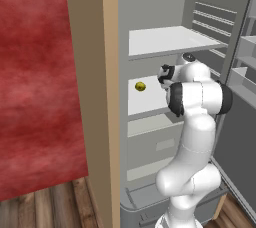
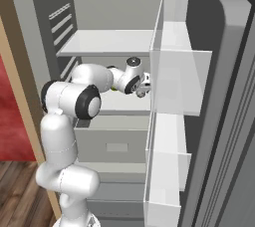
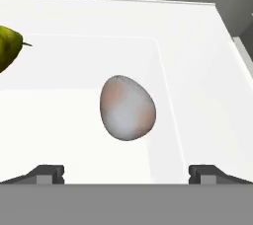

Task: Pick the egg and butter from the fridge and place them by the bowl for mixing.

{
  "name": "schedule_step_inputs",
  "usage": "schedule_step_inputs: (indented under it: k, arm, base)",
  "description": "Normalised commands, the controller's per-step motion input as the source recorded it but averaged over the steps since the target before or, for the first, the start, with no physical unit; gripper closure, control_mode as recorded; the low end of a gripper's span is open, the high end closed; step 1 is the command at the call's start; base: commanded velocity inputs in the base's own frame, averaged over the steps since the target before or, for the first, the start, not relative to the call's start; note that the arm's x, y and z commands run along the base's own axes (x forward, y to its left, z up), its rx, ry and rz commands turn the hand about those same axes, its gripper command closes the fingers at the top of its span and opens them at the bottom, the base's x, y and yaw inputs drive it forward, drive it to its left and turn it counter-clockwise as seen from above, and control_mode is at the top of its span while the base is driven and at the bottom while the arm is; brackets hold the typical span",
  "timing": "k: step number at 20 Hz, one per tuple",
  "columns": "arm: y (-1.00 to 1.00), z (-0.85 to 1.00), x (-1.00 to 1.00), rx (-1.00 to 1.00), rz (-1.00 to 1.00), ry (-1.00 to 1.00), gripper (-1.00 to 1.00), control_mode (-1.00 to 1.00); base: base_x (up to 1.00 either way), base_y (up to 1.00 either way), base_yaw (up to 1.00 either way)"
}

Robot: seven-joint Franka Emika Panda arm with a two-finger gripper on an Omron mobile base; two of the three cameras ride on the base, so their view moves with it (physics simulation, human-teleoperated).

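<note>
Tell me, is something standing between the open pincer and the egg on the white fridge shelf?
Nothing visible does. The pale greyish-tan egg lies on bare white shelf straight ahead of the open pincer. The yellow-green round fruit sits off to one side.

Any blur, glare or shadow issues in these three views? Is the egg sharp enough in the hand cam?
Hand view: the egg is sharp, evenly lit, with mottled grey-tan shading and no hard shadow on the white shelf; the yellow-green item is cut by the left edge. Left base view: no blur or glare; flat lighting. Right base view: the translucent door racks veil the fridge interior.
</note>
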Motion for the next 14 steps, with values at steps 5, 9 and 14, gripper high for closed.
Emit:
schedule_step_inputs:
  k: [5,9,14]
  arm:
    - [-0.29,-0.04,0.25,0.00,0.03,0.00,-1.00,-1.00]
    - [-0.05,-0.15,0.23,0.00,0.01,0.00,-1.00,-1.00]
    - [0.04,-0.25,0.15,0.00,0.00,0.00,-1.00,-1.00]
  base:
    - [0.00,0.00,0.00]
    - [0.00,0.00,0.00]
    - [0.00,0.00,0.00]
